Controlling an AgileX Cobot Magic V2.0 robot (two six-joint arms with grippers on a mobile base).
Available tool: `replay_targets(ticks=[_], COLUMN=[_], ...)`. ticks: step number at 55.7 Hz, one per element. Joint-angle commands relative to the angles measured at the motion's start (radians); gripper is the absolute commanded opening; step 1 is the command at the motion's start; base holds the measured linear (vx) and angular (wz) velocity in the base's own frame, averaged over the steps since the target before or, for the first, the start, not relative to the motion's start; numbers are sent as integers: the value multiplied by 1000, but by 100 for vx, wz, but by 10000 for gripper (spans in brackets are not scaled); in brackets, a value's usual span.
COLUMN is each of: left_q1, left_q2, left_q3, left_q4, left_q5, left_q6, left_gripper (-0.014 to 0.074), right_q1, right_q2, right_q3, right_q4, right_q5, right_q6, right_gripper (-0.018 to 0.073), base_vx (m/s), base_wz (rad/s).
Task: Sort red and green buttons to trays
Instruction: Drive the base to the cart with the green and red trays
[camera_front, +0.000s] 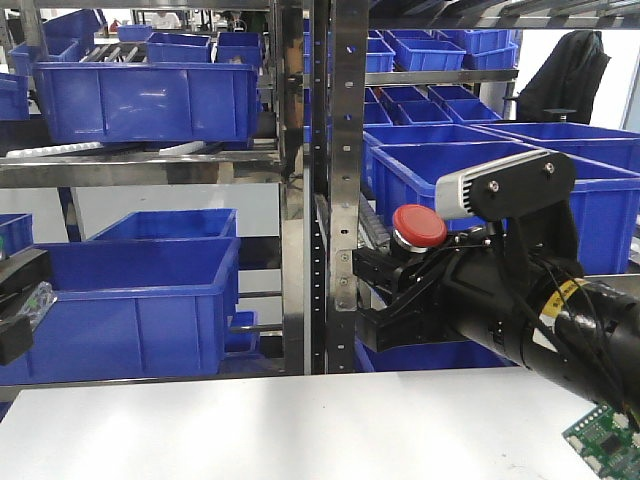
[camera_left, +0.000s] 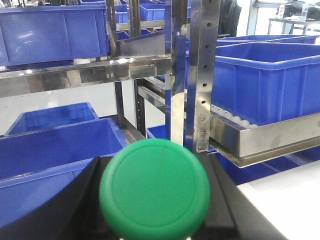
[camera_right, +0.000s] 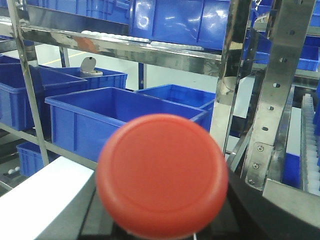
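Observation:
The red button (camera_front: 418, 225) is held off the table in front of the shelves, with my right gripper (camera_front: 385, 297) shut on its dark base. In the right wrist view its red cap (camera_right: 162, 175) fills the middle and hides most of the right gripper (camera_right: 165, 227). In the left wrist view the green button (camera_left: 155, 190) faces the camera, and my left gripper (camera_left: 155, 222) is shut on it, black fingers (camera_left: 75, 205) showing on both sides. In the front view the left gripper (camera_front: 15, 300) only shows at the left edge. Both trays are out of view.
Steel shelving with a perforated upright (camera_front: 345, 180) stands straight ahead, loaded with deep blue crates (camera_front: 140, 300). The white tabletop (camera_front: 280, 430) lies below both arms. A green circuit board (camera_front: 605, 435) lies at the lower right.

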Motion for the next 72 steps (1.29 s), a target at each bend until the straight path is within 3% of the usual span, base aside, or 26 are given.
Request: replay_targets(ticks=[1,33,72], left_q1=[-6,-6,-6], left_q2=[-12,-12,-12], left_q3=[-39,-39,-39], left_q4=[-7,-7,-7], left_q5=[-89,-89,-89], left_q6=[-3,-3,-3], left_gripper=[-3,-3,-3], right_q1=[2,2,2], right_q2=[-29,-29,-29], right_q3=[-41,-41,-41], right_q4=[0,0,0], right_q5=[-90,-90,-90], right_q6=[-4,-4,-4], right_gripper=[-9,-9,-9], base_vx=[-3,-8,-11], base_wz=[-3,2,43])
